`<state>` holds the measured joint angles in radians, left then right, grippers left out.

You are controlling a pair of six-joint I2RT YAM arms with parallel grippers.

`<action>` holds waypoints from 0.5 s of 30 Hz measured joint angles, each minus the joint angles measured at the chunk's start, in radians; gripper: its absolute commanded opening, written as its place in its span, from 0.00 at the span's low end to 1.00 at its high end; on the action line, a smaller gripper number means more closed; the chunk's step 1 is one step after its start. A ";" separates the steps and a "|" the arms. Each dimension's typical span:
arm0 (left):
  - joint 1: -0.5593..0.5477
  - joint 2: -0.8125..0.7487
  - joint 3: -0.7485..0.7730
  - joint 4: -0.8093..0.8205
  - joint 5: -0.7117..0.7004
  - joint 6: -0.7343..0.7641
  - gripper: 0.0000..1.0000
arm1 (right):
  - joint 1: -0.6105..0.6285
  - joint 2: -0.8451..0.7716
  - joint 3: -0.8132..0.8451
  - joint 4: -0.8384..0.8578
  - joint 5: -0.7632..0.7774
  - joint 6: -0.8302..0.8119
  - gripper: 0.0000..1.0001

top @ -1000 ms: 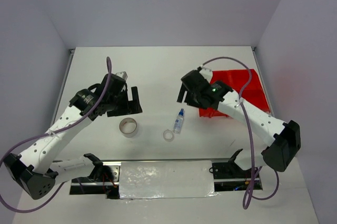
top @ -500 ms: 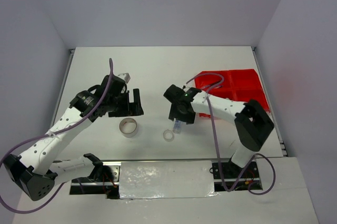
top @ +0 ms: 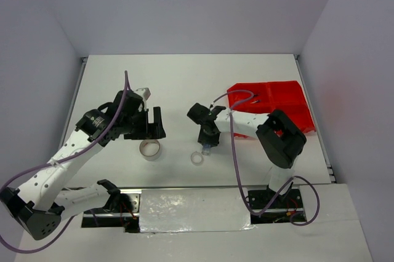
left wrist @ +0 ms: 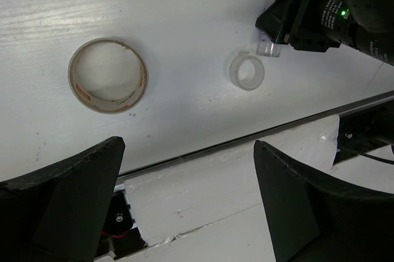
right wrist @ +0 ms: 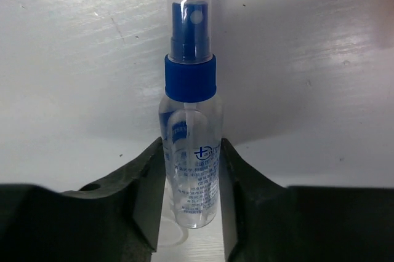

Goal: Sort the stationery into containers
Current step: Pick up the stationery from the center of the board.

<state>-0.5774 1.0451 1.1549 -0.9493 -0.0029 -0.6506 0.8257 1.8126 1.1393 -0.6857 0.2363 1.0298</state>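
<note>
The right jaws are pressing against both sides of the clear bottle (right wrist: 190,127), which is lying flat on the white surface (right wrist: 320,59) near the red tray (top: 289,99), probably gripping it for the carry there. The left jaws are gaping wide and empty above the tape roll (left wrist: 111,101), staying nearly still.
</note>
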 measured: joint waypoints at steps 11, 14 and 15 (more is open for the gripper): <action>0.000 -0.003 0.001 -0.031 -0.019 0.000 0.99 | -0.066 -0.079 0.126 0.052 -0.036 -0.088 0.00; 0.000 -0.003 0.001 -0.030 -0.019 -0.003 0.99 | -0.195 -0.194 0.237 0.089 -0.078 -0.097 0.00; 0.000 -0.003 0.001 -0.030 -0.018 -0.003 0.99 | -0.251 -0.229 0.270 0.100 -0.082 -0.098 0.00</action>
<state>-0.5770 1.0416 1.1561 -0.9794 -0.0212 -0.6540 0.5751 1.5833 1.4097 -0.5858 0.1547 0.9314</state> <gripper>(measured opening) 0.994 0.432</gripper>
